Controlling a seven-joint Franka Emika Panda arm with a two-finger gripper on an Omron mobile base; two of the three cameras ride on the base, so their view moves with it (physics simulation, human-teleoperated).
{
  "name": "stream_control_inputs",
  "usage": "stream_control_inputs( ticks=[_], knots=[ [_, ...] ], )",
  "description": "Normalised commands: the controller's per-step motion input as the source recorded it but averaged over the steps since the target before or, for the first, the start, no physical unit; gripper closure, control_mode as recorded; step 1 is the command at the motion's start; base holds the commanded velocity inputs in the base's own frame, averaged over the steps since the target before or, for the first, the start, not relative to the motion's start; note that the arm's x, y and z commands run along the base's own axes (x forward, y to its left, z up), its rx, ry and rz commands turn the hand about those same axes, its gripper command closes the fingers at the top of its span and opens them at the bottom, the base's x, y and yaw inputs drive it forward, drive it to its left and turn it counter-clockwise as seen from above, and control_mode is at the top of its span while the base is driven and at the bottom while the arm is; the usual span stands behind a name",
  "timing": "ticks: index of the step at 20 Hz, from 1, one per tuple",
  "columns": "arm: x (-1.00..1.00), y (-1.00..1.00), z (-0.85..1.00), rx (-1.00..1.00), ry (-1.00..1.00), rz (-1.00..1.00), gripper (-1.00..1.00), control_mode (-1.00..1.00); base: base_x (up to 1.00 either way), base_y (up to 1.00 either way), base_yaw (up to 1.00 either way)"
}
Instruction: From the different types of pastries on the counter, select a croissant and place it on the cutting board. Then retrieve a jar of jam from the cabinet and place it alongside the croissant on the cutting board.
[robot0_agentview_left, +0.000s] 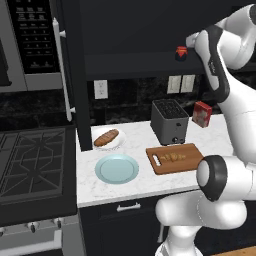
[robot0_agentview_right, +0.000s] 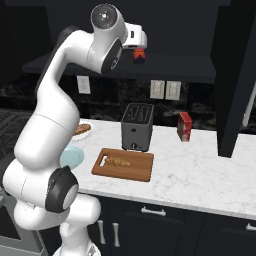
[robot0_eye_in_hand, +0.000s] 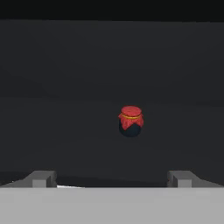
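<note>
The rectangular wooden cutting board (robot0_agentview_left: 175, 158) lies on the white marbled counter (robot0_agentview_right: 200, 172), and everything else is placed from it. On the board lies the small golden-brown croissant (robot0_agentview_left: 172, 157), near the handle-slot end. Just behind the board stands the dark grey metal toaster (robot0_agentview_left: 169, 121), and off to the toaster's side is a small red carton (robot0_agentview_left: 202, 114). On the stove side of the board sits an empty pale blue round plate (robot0_agentview_left: 116, 168), and behind that a white plate (robot0_agentview_left: 120, 141) carrying an oblong brown pastry (robot0_agentview_left: 106, 138).

High above the board, inside the open dark cabinet (robot0_agentview_right: 175, 45), the small dark jam jar with a red cloth cap (robot0_eye_in_hand: 130, 120) stands upright on the shelf (well back in the hand view). The two-finger gripper (robot0_eye_in_hand: 112, 178) is raised to shelf height and points at the jar; its fingertips (robot0_eye_in_hand: 42, 178) are spread wide with nothing between them, well short of the jar.
</note>
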Motion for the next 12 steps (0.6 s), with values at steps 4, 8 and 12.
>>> stream_control_inputs(
  ticks=[4, 8, 12],
  knots=[
    [0.03, 0.00, -0.07, -0.05, 0.00, -0.03, -1.00, -1.00, 0.00, 0.00, 0.00],
    [0.08, 0.00, -0.20, -0.02, 0.00, -0.04, -1.00, -1.00, 0.00, 0.00, 0.00],
    [0.12, 0.00, -0.19, 0.00, -0.03, -0.04, -1.00, -1.00, 0.00, 0.00, 0.00]
  ],
)
